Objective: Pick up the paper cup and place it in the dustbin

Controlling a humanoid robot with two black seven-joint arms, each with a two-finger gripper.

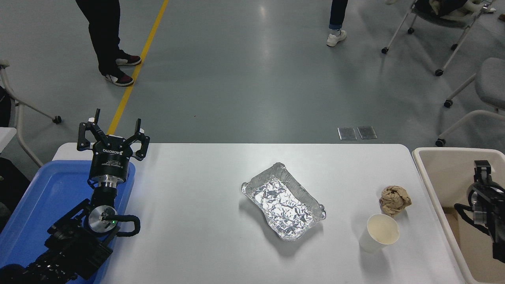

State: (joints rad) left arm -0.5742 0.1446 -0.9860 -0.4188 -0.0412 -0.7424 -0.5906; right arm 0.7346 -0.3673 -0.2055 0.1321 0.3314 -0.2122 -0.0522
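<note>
The white paper cup (380,232) stands upright on the white table at the right, near the front, its cream inside showing. The beige dustbin (430,173) stands just past the table's right edge. My right gripper (482,169) hangs over the inside of the dustbin at the picture's right edge, well to the right of the cup and apart from it; it is partly cut off. My left gripper (114,128) is open and empty, parked over the far end of the blue tray at the left.
A crumpled brown paper ball (394,200) lies just behind the cup. A crinkled foil tray (284,201) sits mid-table. A blue plastic tray (39,197) is at the left edge. People's legs and wheeled chairs (465,98) are on the floor beyond.
</note>
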